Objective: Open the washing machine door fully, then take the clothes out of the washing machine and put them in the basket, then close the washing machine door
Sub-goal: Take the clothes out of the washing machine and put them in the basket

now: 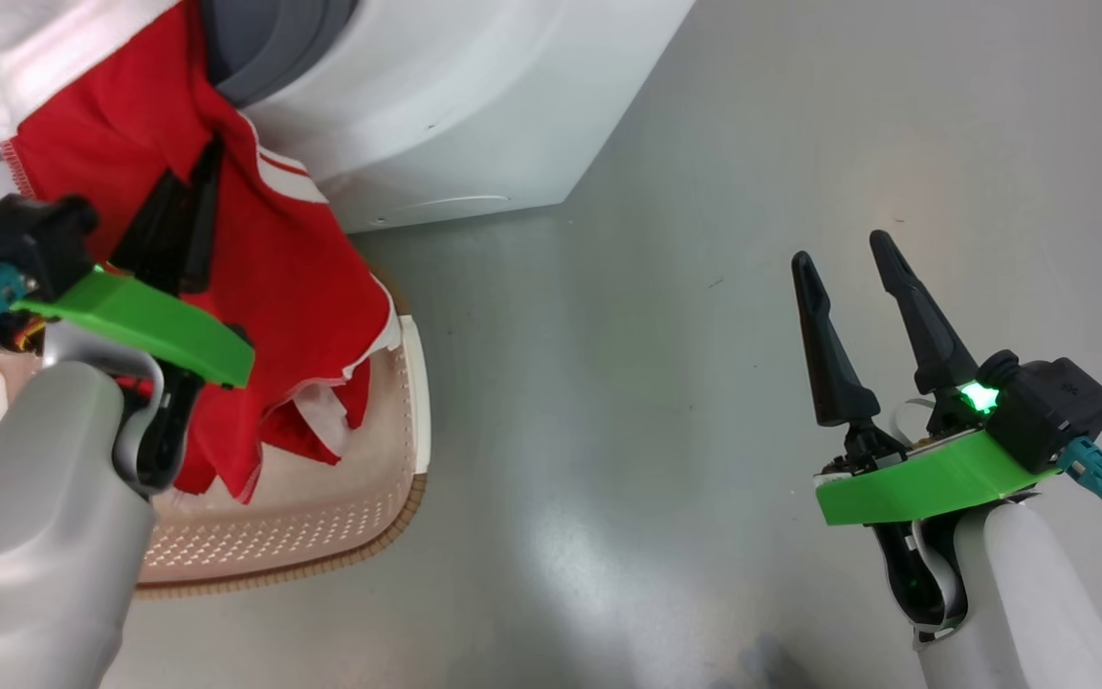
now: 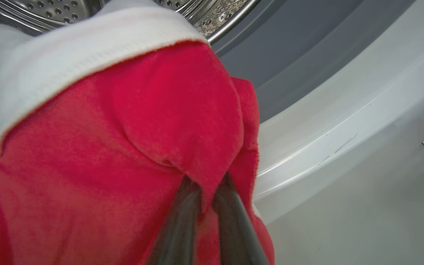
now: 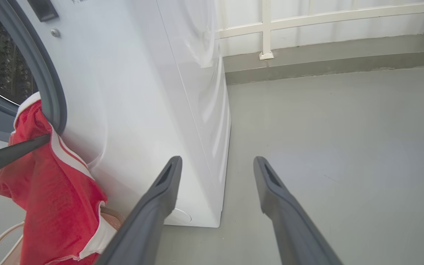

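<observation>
Two pincers appear in the head view, one at each lower side. The left pincer is clenched on the clothes, its dark fingers pressed together into a fold of red fabric. The left wrist view shows the same grip from behind: the left pincer pinches a ridge of the clothes between its two fingers, with a white trim band across the top of the cloth. The clothes hang out of the mouth of the washing machine, draped over its grey rubber ring, and their lower end drops inside the rim of the basket, which stands on the floor just beside the machine's front. Whether the cloth rests on the basket's bottom cannot be told. Above the cloth in the left wrist view, the steel drum shows behind the rubber ring. The right pincer is released, its fingers spread apart and holding nothing, well apart from the basket over bare floor. In the right wrist view, the right pincer points toward the corner of the washing machine, with the clothes hanging at the left and one left finger lying against them.
</observation>
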